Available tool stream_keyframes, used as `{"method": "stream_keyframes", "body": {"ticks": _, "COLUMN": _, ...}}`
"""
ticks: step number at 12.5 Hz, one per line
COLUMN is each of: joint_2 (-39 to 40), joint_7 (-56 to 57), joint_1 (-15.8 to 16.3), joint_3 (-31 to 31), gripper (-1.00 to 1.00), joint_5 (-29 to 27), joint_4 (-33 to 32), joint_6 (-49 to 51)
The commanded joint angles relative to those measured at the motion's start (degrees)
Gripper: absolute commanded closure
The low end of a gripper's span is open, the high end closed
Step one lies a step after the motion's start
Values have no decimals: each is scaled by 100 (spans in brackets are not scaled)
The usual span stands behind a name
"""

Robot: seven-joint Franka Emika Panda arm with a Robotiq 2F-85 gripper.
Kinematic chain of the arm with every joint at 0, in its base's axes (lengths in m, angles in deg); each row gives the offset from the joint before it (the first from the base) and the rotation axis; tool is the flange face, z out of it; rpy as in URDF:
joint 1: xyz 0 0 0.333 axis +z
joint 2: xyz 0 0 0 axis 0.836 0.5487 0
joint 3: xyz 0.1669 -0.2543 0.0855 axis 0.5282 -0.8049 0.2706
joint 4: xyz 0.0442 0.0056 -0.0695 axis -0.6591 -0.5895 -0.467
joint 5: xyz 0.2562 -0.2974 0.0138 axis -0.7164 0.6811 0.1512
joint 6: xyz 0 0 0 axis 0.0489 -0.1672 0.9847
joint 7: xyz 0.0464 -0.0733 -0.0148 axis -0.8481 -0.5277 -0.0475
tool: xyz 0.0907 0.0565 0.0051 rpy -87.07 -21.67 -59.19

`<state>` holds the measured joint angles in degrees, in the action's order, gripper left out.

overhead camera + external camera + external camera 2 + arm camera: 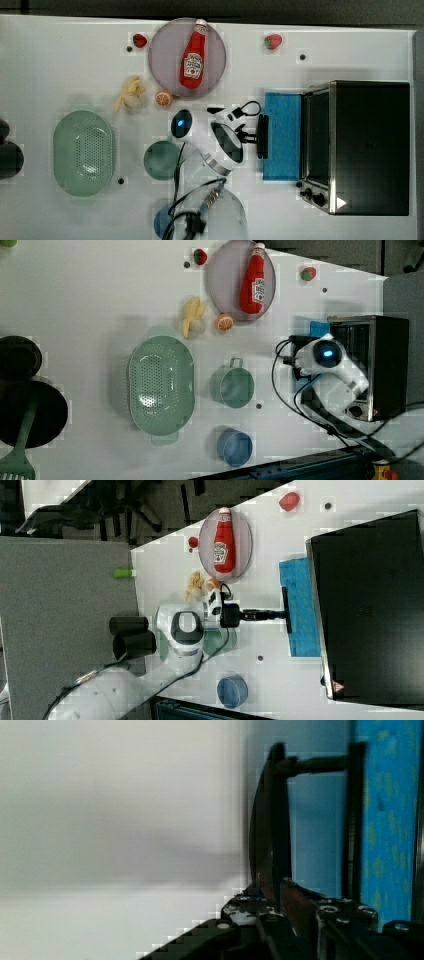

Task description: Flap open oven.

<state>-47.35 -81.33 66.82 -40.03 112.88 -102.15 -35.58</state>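
Note:
The oven (370,147) stands at the top view's right, black-topped with a silver frame and knobs (312,195) at its front corner. Its blue glass door (282,135) lies folded down flat onto the table toward the top view's left. The dark bar handle (262,136) runs along the door's free edge. My gripper (252,135) reaches down at a slant from the top view's left and is shut on that handle. In the wrist view the handle (272,820) sits between my fingers (300,910), with the blue door (390,820) behind it. In the right view my gripper (277,614) meets the handle (287,610).
A ketchup bottle (194,55) lies on a purple plate (165,60). Nearby are two strawberries (140,40) (273,41), a banana (130,92) and an orange half (163,98). A green colander (84,152), green cup (161,160) and blue cup (234,447) sit around my arm.

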Motion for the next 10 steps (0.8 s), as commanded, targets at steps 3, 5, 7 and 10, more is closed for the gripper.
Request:
{"method": "stream_keyframes", "body": {"ticks": 3, "joint_2": -2004, "joint_7": -229, "joint_1": -121, "joint_3": -189, "gripper": 65, "joint_5": -2238, "joint_4": 219, "joint_6": 459}}
{"method": "stream_keyframes", "body": {"ticks": 5, "joint_2": -2731, "joint_7": -189, "joint_1": -124, "joint_3": -258, "gripper": 65, "joint_5": -2825, "joint_4": 274, "joint_6": 994}}
{"method": "stream_keyframes", "body": {"ticks": 7, "joint_2": -3395, "joint_7": -194, "joint_1": -117, "joint_3": -244, "gripper": 65, "joint_5": -3309, "joint_4": 457, "joint_6": 1638}}
{"method": "stream_keyframes", "body": {"ticks": 10, "joint_2": -4062, "joint_7": -227, "joint_1": -113, "joint_3": -218, "gripper": 65, "joint_5": -4027, "joint_4": 1042, "joint_6": 3043}}
